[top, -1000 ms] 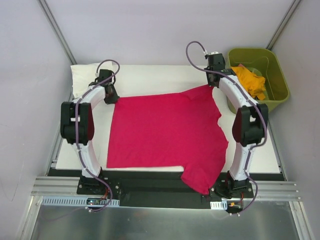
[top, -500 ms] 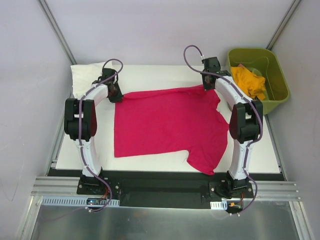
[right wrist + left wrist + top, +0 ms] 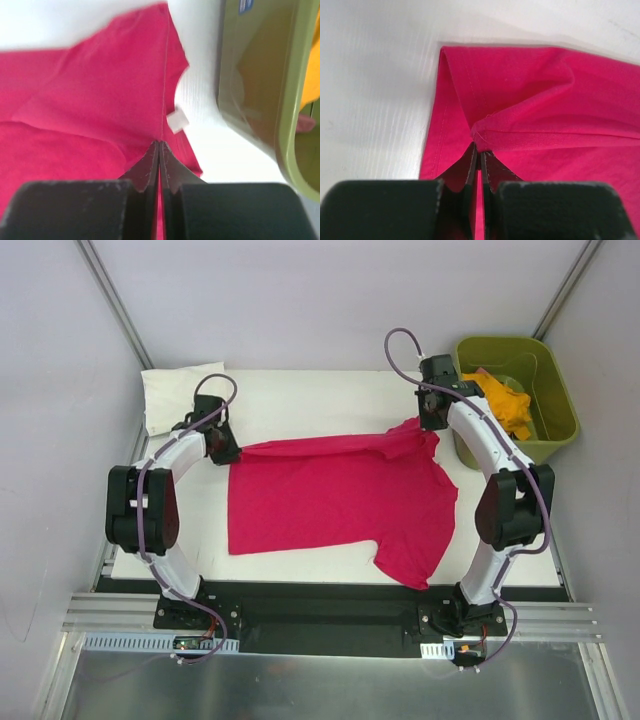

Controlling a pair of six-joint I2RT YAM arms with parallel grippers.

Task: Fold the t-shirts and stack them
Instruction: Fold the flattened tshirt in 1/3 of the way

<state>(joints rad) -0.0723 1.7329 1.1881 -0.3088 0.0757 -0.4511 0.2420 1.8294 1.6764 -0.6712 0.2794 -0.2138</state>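
A magenta t-shirt [image 3: 340,500] lies across the white table, its far edge lifted. My left gripper [image 3: 225,447] is shut on the shirt's far left corner; the left wrist view shows the pinched fold of the shirt [image 3: 530,120] at my left gripper [image 3: 480,150]. My right gripper [image 3: 432,420] is shut on the shirt's far right corner. The right wrist view shows the shirt [image 3: 100,115], with a white label, pinched at my right gripper [image 3: 159,144]. An orange t-shirt [image 3: 503,405] lies in the green bin [image 3: 556,390].
The green bin stands at the table's far right, close to my right gripper, and shows in the right wrist view [image 3: 260,95]. A white folded cloth [image 3: 170,395] lies at the far left corner. The shirt's near right sleeve [image 3: 410,565] reaches the table's front edge.
Both grippers first dragged the shirt away from me, off the front edge. Now they have drawn its far edge back toward me, so the far part rides above the rest.
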